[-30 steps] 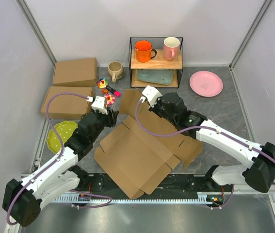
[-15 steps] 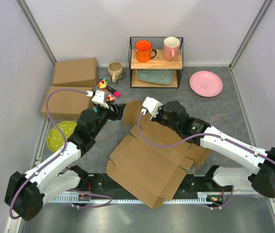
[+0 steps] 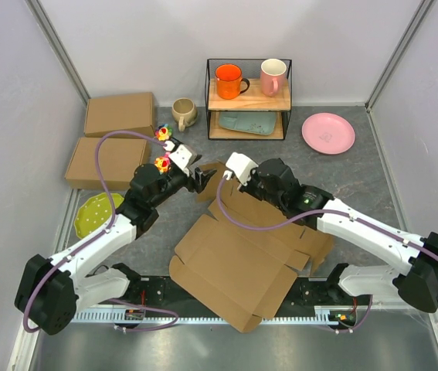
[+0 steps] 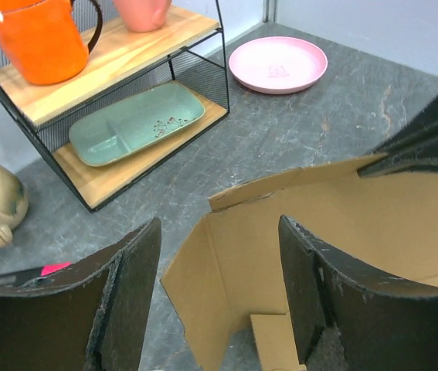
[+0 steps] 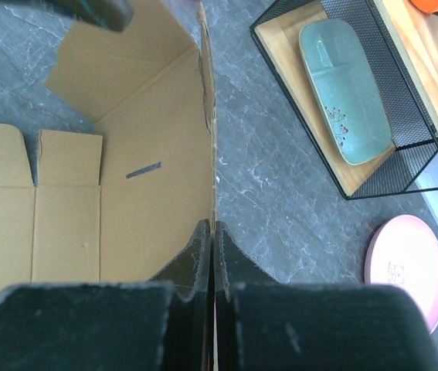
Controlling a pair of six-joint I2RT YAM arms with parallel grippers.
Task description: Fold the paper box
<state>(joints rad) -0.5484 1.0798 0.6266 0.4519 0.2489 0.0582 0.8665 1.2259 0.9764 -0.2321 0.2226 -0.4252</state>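
The paper box [image 3: 234, 267] lies as an unfolded brown die-cut sheet in the middle of the table, with its far panel [image 5: 157, 139] raised on edge. My right gripper [image 5: 212, 236] is shut on the top edge of that raised panel; in the top view it [image 3: 225, 184] sits just under its white camera mount. My left gripper [image 4: 219, 297] is open, its fingers [image 4: 137, 294] wide apart. It faces the raised corner flap [image 4: 211, 286] without touching it. From above, the left gripper [image 3: 200, 179] is just left of the right one.
Two other flat brown boxes [image 3: 118, 114] [image 3: 104, 162] lie at the far left. A wire rack [image 3: 248, 99] holds an orange mug [image 3: 229, 80], a pink mug [image 3: 273, 76] and a green tray [image 3: 247, 121]. A beige mug [image 3: 183, 113], pink plate [image 3: 327, 133], yellow-green plate [image 3: 97, 212] and small toys [image 3: 163, 133] lie around.
The left gripper has opened and reached forward and right to the raised flap. The box sheet slid right and toward the front edge. The right gripper stays shut on the panel.
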